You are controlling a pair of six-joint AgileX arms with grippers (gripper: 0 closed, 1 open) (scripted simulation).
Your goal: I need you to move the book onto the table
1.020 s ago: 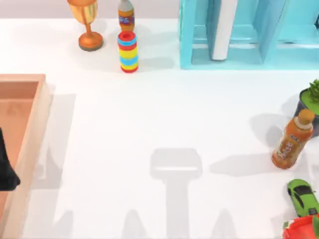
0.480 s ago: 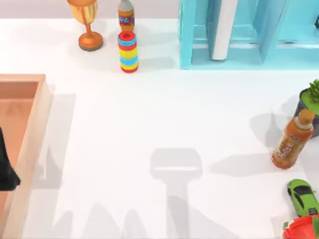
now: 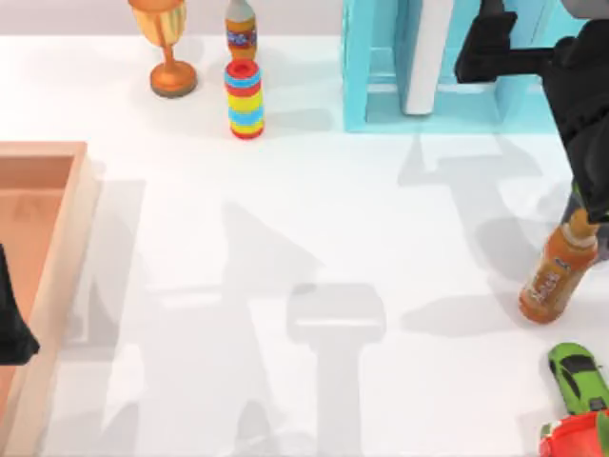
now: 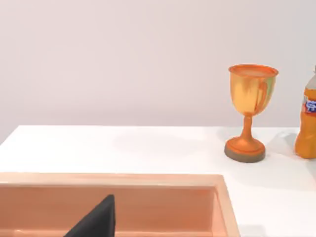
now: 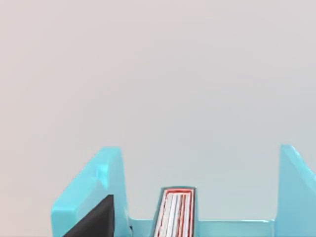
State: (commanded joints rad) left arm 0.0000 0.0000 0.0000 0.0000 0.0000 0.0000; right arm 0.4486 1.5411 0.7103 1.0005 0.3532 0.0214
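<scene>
The book stands upright in a slot of the turquoise shelf at the table's far right. Its white page edges with red lines face me in the right wrist view, book between shelf walls. My right gripper hovers open over the shelf just right of the book, not touching it; one dark fingertip shows. My left gripper is parked open over the wooden box at the left edge, fingertip above the box floor.
A light-brown wooden box lies at the left. A golden goblet, an orange bottle and a stack of coloured rings stand far left. A tea bottle, green toy car and red object sit right.
My right arm has swung into the top view at the far right and now hangs over the shelf beside the book. The left arm and the objects have not moved.
</scene>
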